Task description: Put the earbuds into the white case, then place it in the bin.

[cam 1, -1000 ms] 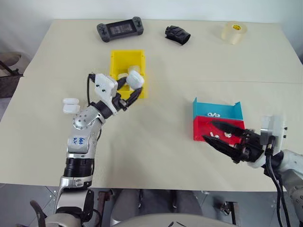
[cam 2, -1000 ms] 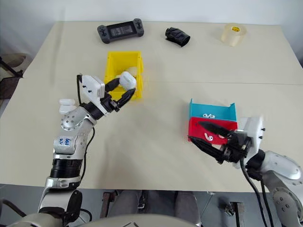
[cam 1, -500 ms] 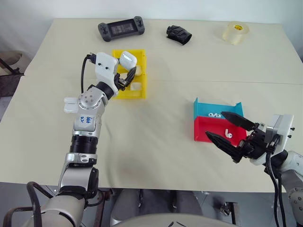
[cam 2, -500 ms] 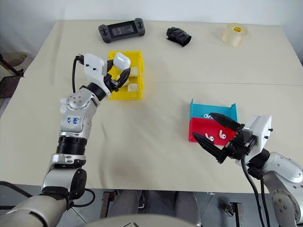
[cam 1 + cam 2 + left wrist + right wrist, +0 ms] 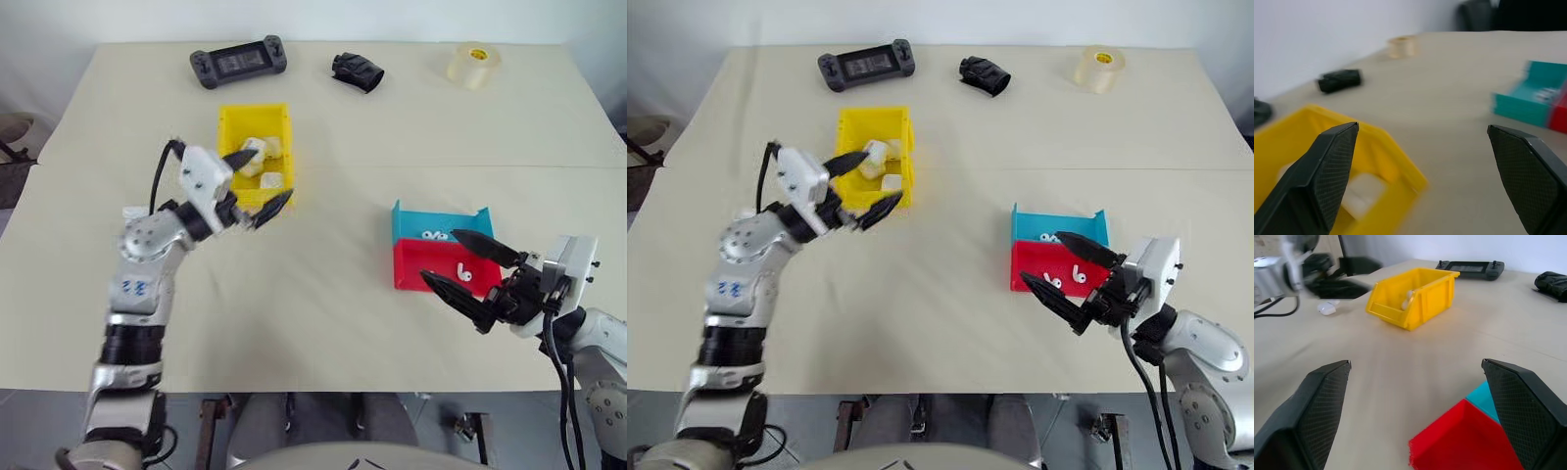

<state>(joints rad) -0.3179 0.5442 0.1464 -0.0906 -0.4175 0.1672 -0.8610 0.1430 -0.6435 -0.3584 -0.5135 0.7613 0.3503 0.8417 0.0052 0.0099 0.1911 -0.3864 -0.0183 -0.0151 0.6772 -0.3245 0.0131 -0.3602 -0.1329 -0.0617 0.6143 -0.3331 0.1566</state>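
Observation:
The yellow bin (image 5: 231, 122) stands at the middle left of the table with four white cases inside; one case (image 5: 271, 180) lies near its front wall. I cannot tell which of them is the white case of the task. My left gripper (image 5: 273, 172) hangs open and empty over the bin's near right corner, one finger (image 5: 1327, 166) above the bin. Two earbuds (image 5: 1080, 275) lie in the red tray (image 5: 416, 274). My right gripper (image 5: 440, 257) stands open and empty just above that tray's front.
A blue tray (image 5: 411, 223) with more earbuds sits behind the red one. Another white case (image 5: 1326, 308) lies on the table left of the bin. Along the far edge are a game controller (image 5: 238, 61), a black object (image 5: 355, 70) and a tape roll (image 5: 473, 65).
My left gripper carried the white case over the bin, opened and let it go, then drew back toward me. The right gripper spread a little wider and stayed in place.

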